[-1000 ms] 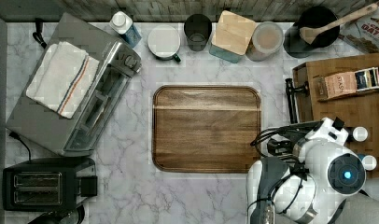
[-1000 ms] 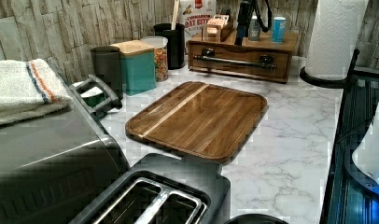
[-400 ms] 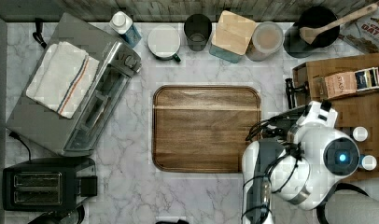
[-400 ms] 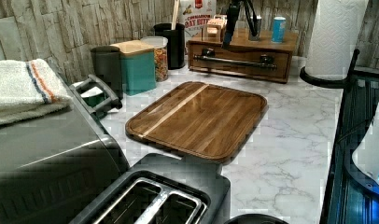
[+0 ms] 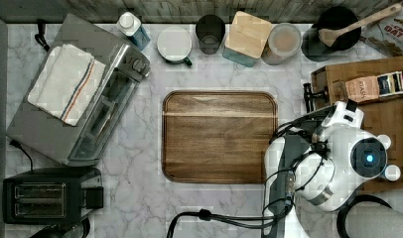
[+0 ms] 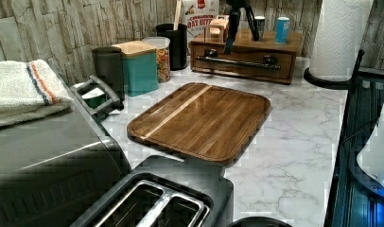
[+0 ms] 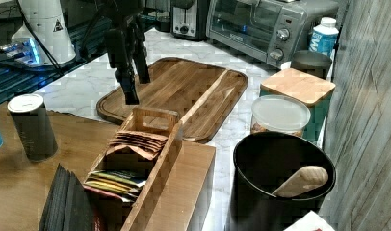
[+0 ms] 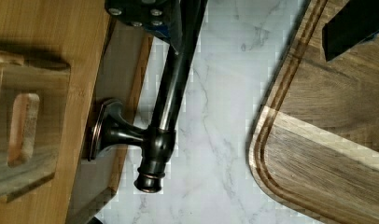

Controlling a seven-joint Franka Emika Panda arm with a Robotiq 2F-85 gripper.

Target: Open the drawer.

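Note:
The drawer [image 6: 242,53] is the front of a medium-brown wooden unit at the back of the counter, and in the left view it sits flush with the unit. A slim black bar handle [image 6: 240,62] [image 8: 171,93] crosses it on two posts. In the top view the handle's end [image 5: 307,97] shows beside the unit [image 5: 383,119]. My gripper [image 6: 228,47] [image 7: 138,89] [image 8: 250,23] hangs open just above the handle's middle in the left view. One finger [image 8: 150,14] is on the drawer side of the bar, and the other [image 8: 351,28] is over the cutting board. They hold nothing.
A dark wooden cutting board [image 5: 219,136] lies close in front of the drawer. A tea box [image 7: 136,163] and a cup [image 7: 32,125] stand on the unit. Canisters [image 5: 246,37] and a black pot [image 7: 280,178] line the wall. A toaster oven [image 5: 75,94], a toaster [image 5: 45,198] and a paper towel roll [image 6: 341,38] stand nearby.
The arm has moved toward the drawer's handle: in the left view the gripper has shifted left and come down from above the unit's top to just over the bar's middle.

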